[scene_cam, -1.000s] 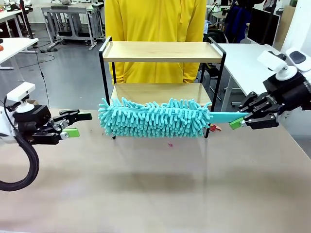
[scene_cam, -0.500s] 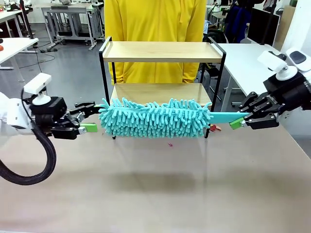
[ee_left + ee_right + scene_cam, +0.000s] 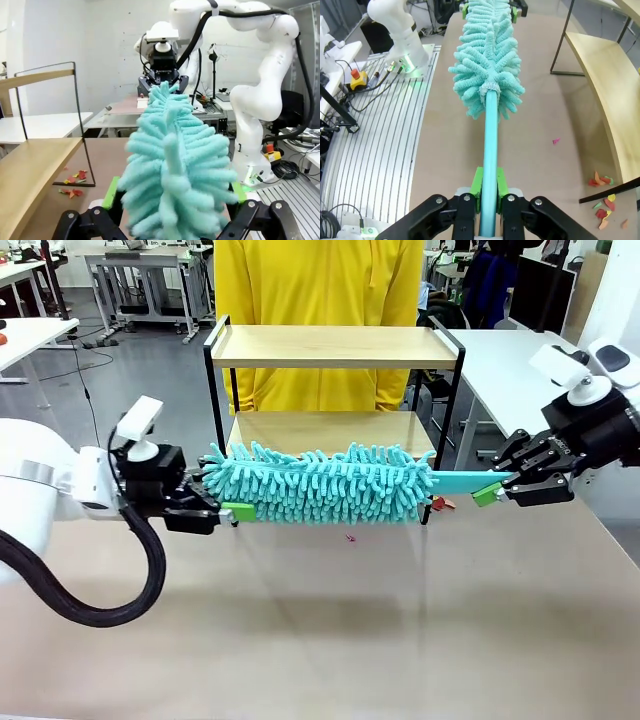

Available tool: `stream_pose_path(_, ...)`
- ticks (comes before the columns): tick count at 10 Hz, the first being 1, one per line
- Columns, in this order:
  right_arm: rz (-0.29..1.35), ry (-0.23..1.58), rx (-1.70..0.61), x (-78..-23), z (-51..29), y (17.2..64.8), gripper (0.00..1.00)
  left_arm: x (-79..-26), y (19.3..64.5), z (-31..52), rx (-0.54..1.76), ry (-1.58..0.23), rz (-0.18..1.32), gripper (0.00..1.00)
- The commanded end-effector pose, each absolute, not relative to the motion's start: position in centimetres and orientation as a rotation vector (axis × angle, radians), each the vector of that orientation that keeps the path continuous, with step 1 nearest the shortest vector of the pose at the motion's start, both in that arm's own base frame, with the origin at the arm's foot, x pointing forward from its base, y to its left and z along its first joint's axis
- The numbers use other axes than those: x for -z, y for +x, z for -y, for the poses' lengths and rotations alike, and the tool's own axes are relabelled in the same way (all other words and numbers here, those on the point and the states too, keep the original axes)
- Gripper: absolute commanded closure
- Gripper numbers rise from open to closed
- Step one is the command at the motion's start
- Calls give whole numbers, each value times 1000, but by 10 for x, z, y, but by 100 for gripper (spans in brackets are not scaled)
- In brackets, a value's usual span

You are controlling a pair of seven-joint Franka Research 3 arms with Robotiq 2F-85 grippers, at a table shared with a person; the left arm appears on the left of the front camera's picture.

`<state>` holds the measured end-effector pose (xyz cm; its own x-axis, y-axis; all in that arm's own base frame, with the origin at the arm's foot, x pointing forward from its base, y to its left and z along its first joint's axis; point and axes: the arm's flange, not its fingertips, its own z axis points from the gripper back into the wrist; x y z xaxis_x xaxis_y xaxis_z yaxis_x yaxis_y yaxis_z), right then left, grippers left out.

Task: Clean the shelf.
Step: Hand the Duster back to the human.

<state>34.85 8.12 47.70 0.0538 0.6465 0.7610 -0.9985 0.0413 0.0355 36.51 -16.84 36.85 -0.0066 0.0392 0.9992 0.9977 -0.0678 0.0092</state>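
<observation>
The shelf (image 3: 335,346), two light wood boards in a thin black frame, stands at the table's far side. In front of its lower board (image 3: 300,428) a teal fluffy duster (image 3: 320,485) hangs level above the table. My right gripper (image 3: 492,490) is shut on the duster's teal handle (image 3: 489,135). My left gripper (image 3: 218,504) is open, its green pads (image 3: 111,192) standing either side of the duster's free end (image 3: 175,165). In the right wrist view the lower board (image 3: 602,90) runs along the right, beside the duster head (image 3: 487,65).
A person in a yellow top (image 3: 320,280) stands behind the shelf. Red and orange paper scraps (image 3: 602,197) lie by the shelf's foot, a pink scrap (image 3: 350,537) on the table in front. A white table (image 3: 500,365) stands at the right. The near tabletop (image 3: 320,640) is bare.
My left arm has moved right, and its open fingers now stand around the duster's free end. The right gripper and the duster have stayed still.
</observation>
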Motion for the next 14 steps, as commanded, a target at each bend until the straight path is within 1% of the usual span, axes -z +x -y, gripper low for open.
stream_pose_path(1, 680, 700, -1405, -478, -82, 350, 87, -370, 335, 182, 1231, -1304, 1189, 0)
stream_pose_path(5, 680, 700, -1405, -478, -82, 350, 87, -377, 329, 181, 1219, -1365, 1245, 0)
stream_pose_path(6, 680, 700, -1405, -478, -82, 350, 87, -378, 328, 181, 1214, -1381, 1247, 58)
stream_pose_path(7, 680, 700, -1405, -478, -82, 350, 87, -378, 327, 181, 1210, -1387, 1240, 59)
stream_pose_path(8, 680, 700, -1405, -478, -82, 350, 87, -378, 327, 181, 1207, -1394, 1231, 100)
stream_pose_path(10, 680, 700, -1405, -478, -82, 350, 87, -374, 327, 182, 1204, -1404, 1211, 100)
stream_pose_path(11, 680, 700, -1405, -478, -82, 350, 87, -373, 327, 182, 1205, -1406, 1209, 85)
stream_pose_path(12, 680, 700, -1405, -478, -82, 350, 87, -373, 326, 182, 1206, -1408, 1214, 95)
stream_pose_path(13, 680, 700, -1405, -478, -82, 350, 87, -372, 325, 181, 1210, -1417, 1196, 100)
stream_pose_path(14, 680, 700, -1405, -478, -82, 350, 87, -369, 324, 183, 1214, -1421, 1185, 100)
